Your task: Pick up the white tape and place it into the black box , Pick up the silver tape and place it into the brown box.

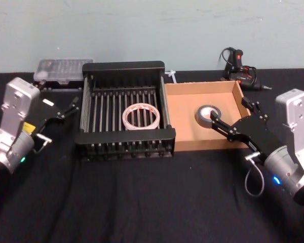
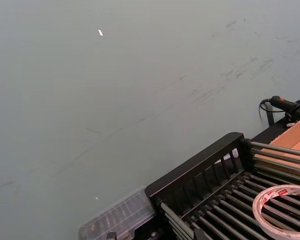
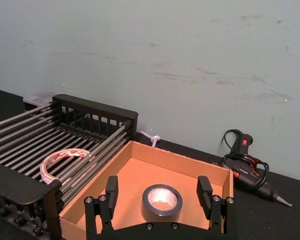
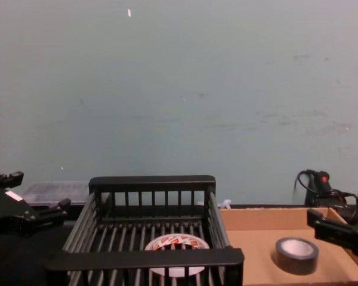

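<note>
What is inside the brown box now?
The silver tape lies flat inside the brown box. The open right gripper covers a near part of the floor.

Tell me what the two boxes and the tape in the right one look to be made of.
The black box looks like metal and plastic: grey, faintly shiny rods in a black frame with a thick solid rim. The brown box looks like plain cardboard: dull tan, thin folded walls. The silver tape lying in it has a grey, faintly shiny wound band, probably duct-type tape, around a pale core; the backing cannot be told for sure.

Black box (image 1: 124, 68) and brown box (image 1: 192, 114) open above
</note>
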Motion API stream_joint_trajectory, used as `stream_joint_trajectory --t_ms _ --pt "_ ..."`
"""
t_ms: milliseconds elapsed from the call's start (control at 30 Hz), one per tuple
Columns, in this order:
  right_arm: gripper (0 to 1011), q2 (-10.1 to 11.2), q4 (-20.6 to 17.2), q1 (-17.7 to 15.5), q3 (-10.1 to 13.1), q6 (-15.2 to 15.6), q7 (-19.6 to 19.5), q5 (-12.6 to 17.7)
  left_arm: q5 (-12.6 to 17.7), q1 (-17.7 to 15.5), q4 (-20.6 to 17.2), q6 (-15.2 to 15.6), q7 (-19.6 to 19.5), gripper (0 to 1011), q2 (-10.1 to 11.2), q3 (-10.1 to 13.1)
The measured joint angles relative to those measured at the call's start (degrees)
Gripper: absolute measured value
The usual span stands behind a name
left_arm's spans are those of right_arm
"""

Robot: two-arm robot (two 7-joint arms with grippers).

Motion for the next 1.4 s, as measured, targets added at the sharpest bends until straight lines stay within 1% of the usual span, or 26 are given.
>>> stream_joint_trajectory --t_ms 200,400,667,1400 --pt "1002 -0.1 -1.0 -1.7 0.9 -0.9 -0.1 -0.3 0.0 0.0 0.0 0.0 0.0 1001 0.0 0.0" --pt "1002 -0.4 -0.9 -2.5 1.4 -1.2 -0.3 -0.7 0.0 0.0 0.0 0.0 0.0 1001 0.0 0.0" --pt "1002 -1.0 0.6 -2.2 1.8 -1.6 0.0 -0.9 0.0 0.0 0.0 0.0 0.0 1001 0.0 0.0" --pt "1002 -0.9 0.4 -2.3 1.7 -1.5 -0.1 -0.8 0.0 0.0 0.0 0.0 0.0 1001 0.0 0.0"
